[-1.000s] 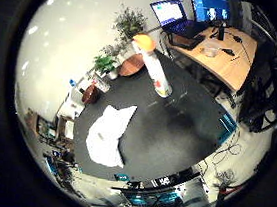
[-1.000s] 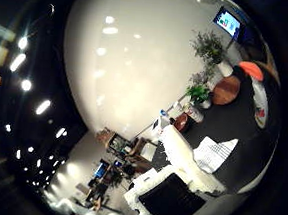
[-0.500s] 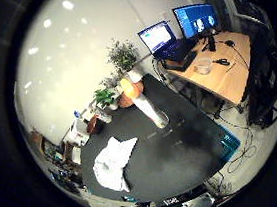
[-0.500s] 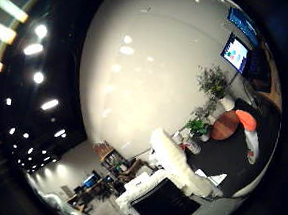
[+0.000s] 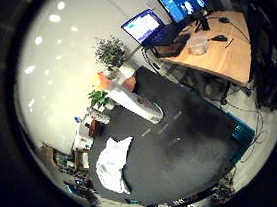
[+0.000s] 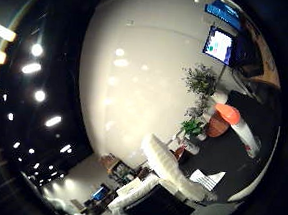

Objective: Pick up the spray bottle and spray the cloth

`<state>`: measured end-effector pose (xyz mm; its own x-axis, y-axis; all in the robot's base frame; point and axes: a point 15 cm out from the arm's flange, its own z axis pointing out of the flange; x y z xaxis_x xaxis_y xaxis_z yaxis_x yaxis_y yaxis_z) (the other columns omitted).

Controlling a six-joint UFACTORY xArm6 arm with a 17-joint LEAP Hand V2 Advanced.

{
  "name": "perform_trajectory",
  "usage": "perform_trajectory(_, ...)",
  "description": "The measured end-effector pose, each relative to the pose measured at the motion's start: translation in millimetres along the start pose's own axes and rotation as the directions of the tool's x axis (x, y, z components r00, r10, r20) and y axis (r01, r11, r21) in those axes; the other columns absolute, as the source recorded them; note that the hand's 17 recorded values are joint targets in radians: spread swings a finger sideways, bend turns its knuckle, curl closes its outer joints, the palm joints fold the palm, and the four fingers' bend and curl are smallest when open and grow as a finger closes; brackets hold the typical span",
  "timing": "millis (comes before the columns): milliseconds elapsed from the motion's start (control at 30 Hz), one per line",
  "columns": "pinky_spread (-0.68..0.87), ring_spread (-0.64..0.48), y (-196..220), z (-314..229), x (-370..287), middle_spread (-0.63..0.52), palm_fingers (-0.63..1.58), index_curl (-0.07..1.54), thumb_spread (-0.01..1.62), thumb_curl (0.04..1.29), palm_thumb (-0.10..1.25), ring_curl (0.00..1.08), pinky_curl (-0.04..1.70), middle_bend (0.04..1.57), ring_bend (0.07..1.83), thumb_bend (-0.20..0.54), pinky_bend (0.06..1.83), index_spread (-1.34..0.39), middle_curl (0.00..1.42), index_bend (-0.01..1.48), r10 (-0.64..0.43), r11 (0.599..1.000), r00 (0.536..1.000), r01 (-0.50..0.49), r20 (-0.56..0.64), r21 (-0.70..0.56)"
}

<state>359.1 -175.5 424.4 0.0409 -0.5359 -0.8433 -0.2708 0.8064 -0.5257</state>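
Observation:
A white spray bottle with an orange top (image 5: 134,99) stands on the dark table (image 5: 191,130). A crumpled white cloth (image 5: 112,161) lies on the same table, a short way from the bottle. The right thumb side palm view also shows the bottle (image 6: 234,117) and a corner of the cloth (image 6: 206,180). My hand (image 6: 174,170) shows there as a white finger reaching out over a black part, relaxed and away from the bottle. It is well above the table and touches neither thing.
A wooden desk (image 5: 220,52) with monitors (image 5: 145,26) stands beyond the dark table. Potted plants (image 5: 111,52) stand by the wall near the bottle. A teal box (image 5: 244,131) is at the table's side. Ceiling lights fill much of the thumb side view.
Both pictures have shifted, so the hand has moved and turned. The bottle now looks longer and closer. The bottle and the cloth stay where they were on the table.

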Motion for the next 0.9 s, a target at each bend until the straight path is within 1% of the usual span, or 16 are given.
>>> perform_trajectory(233, 0.63, 0.33, 9, 17, 47, 0.23, 0.2, 0.33, 1.1, 0.53, 0.5, 0.22, 0.17, 0.19, 0.38, -0.019, 0.84, -0.1, 0.31, 0.18, 0.077, 0.996, 0.997, -0.078, -0.008, -0.034)
perform_trajectory(500, 0.62, 0.33, -2, 40, 77, 0.22, 0.19, 0.33, 1.11, 0.52, 0.52, 0.22, 0.16, 0.19, 0.36, -0.02, 0.81, -0.11, 0.31, 0.18, 0.139, 0.987, 0.99, -0.14, -0.016, -0.074)
perform_trajectory(667, 0.63, 0.33, -5, 53, 88, 0.22, 0.18, 0.33, 1.11, 0.52, 0.53, 0.22, 0.17, 0.19, 0.35, -0.019, 0.8, -0.11, 0.3, 0.18, 0.156, 0.983, 0.988, -0.157, -0.018, -0.094)
perform_trajectory(900, 0.62, 0.33, -3, 79, 82, 0.22, 0.17, 0.33, 1.11, 0.51, 0.54, 0.23, 0.17, 0.19, 0.35, -0.02, 0.79, -0.11, 0.3, 0.18, 0.138, 0.981, 0.99, -0.138, -0.01, -0.139)
